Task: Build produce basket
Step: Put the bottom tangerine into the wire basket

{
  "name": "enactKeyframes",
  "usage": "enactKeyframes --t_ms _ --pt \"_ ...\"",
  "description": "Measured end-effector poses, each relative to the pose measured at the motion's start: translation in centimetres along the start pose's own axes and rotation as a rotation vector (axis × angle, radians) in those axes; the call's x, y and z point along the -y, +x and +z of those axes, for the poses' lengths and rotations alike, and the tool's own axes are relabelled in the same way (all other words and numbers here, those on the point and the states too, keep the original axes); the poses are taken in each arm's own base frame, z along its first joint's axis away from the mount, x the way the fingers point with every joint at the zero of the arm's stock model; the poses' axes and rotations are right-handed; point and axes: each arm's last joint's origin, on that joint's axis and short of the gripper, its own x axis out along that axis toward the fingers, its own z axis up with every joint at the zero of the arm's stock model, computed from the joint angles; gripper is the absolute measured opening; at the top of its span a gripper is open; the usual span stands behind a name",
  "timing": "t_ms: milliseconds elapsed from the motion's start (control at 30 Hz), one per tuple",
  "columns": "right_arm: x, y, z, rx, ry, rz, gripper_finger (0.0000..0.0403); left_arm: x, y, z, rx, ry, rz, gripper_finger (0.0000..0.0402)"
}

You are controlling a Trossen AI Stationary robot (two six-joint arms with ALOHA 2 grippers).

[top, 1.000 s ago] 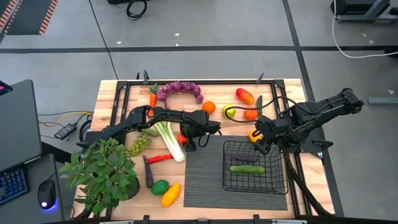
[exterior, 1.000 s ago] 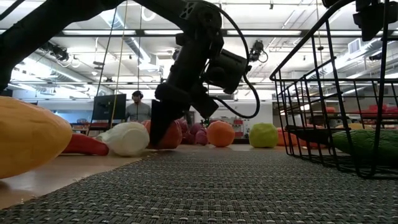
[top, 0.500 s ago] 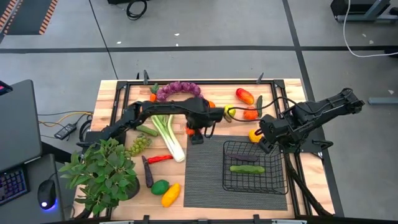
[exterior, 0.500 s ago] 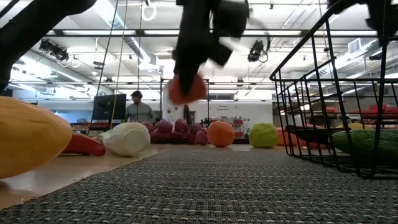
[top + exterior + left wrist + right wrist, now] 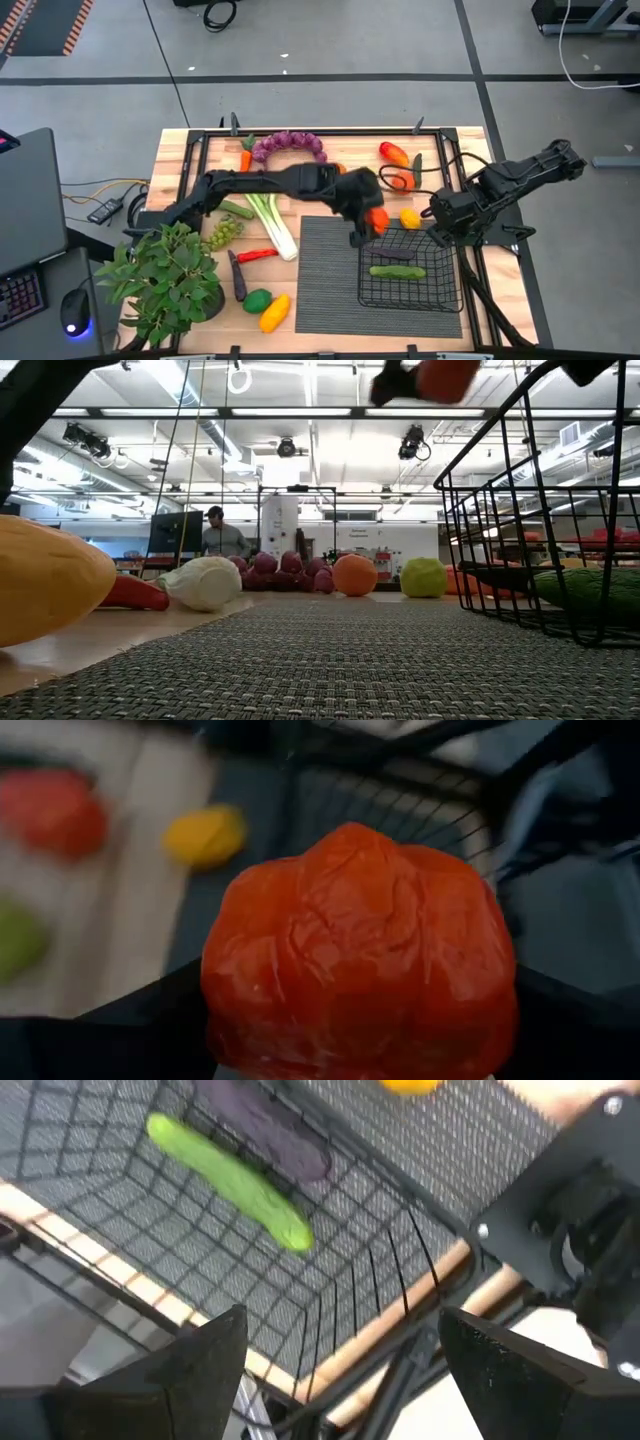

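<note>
The black wire basket stands on the ribbed mat's right part, with a green cucumber and a dark purple eggplant lying inside. My left gripper hangs high over the basket's far left corner, shut on a red-orange tomato, which also shows at the top of the low view. My right gripper stands open and empty above the basket's far right corner. A small yellow fruit lies on the table just beyond the basket. My left gripper pinches the tomato between its two fingers, one on each flank. The fingers slant down toward the table's right side. The tomato is lifted clear of the table, its lobed face toward the wrist camera.
Purple grapes, a carrot, a leek, green grapes and peppers lie across the table's far and left parts. More produce and a potted plant stand near left. The mat is bare left of the basket.
My left gripper has risen from the table beside the leek with the tomato and swung toward the table's right, to the basket's far left corner. It has tipped from pointing down to a slant. The tomato has been lifted clear.
</note>
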Motion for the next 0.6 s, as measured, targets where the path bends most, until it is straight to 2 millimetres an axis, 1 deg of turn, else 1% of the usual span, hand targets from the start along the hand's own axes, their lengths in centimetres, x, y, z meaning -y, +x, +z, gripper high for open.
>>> enactKeyframes --t_ms 167,267,433,600 --pt "0.4 -0.1 -0.9 -0.023 -0.048 -0.012 0.0329 2.3 1.2 -0.2 0.052 0.051 -0.044 0.0345" --pt "0.3 0.0 -1.3 -0.013 -0.083 -0.008 0.0329 3.1 1.9 0.0 0.119 0.093 -0.001 0.0346" --pt "-0.1 0.1 -1.9 0.017 -0.144 0.025 0.0329 3.6 3.1 0.2 0.2 0.144 0.077 0.0346" --pt "-0.4 -0.3 -2.4 0.081 -0.152 0.087 0.0329 4.0 3.7 -0.3 0.186 0.092 0.087 0.0346"
